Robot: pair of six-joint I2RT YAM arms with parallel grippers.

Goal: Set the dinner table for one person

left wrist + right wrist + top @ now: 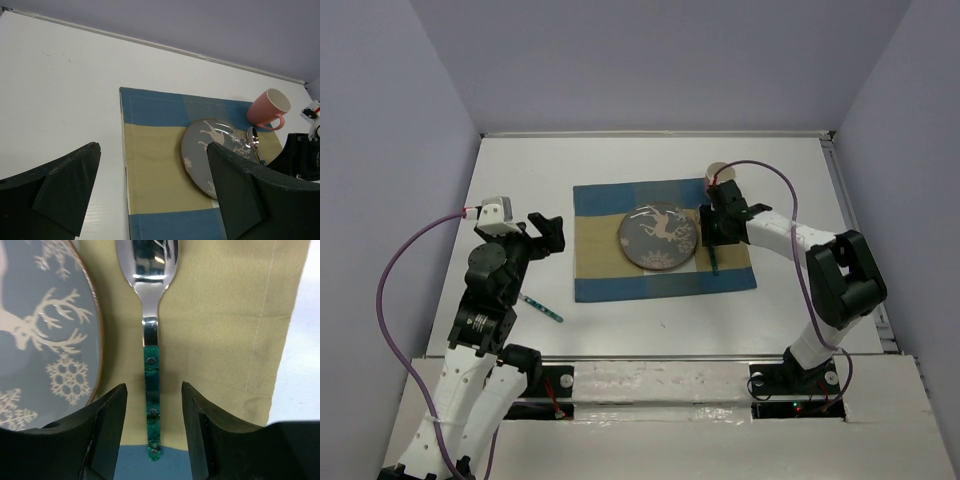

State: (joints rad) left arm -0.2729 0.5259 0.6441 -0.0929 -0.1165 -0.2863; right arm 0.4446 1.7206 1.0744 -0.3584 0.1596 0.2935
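Both pincers [548, 235] [711, 237] agape, empty.

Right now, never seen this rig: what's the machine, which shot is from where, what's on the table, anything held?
Two robot arms are bolted at the near edge of the dinner table. One picture looks down from above; the other two come from cameras on each wrist.

On the table lies a checked placemat with a grey reindeer plate on it, a pink mug at its far right corner, and a green-handled spoon just right of the plate. Another green-handled utensil lies on the bare table near the left arm.

The left gripper is open and empty. The right gripper straddles the spoon handle, jaws apart, not touching it.
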